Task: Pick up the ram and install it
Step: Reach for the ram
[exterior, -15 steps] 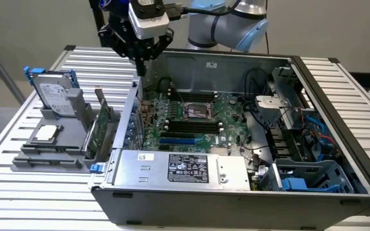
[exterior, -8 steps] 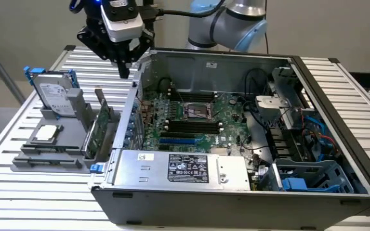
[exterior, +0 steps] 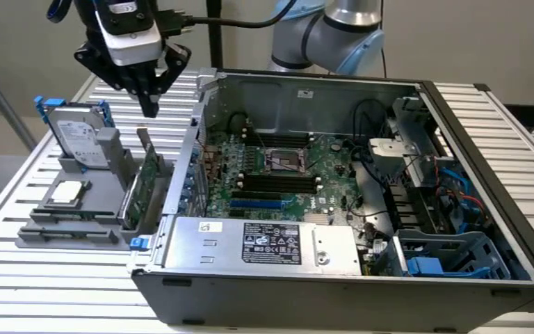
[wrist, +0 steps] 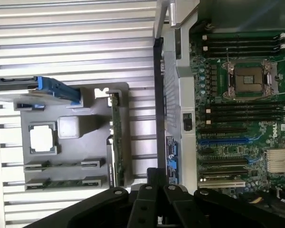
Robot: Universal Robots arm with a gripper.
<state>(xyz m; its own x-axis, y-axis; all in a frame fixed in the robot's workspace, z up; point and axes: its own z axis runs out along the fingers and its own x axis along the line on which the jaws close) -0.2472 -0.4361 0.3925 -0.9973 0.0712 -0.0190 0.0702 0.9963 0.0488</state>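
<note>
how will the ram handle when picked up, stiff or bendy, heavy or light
The ram is a thin, narrow green board, so probably stiff and light. It sits edge-up in a slot of the gray holder, so it likely offers little to grip and may tilt. Bare circuitry looks fragile.

Exterior view: set high off the open side of the case (exterior: 341,299), tilted down, middle distance. It takes in the whole case, the table (exterior: 26,278), the tray (exterior: 72,236) and the arm (exterior: 332,35) behind. Wrist view: looks straight down past the claw (wrist: 154,190), nearer in, above where tray and case meet. Shared ground: tray, case wall, motherboard (exterior: 277,174) slots.
</note>
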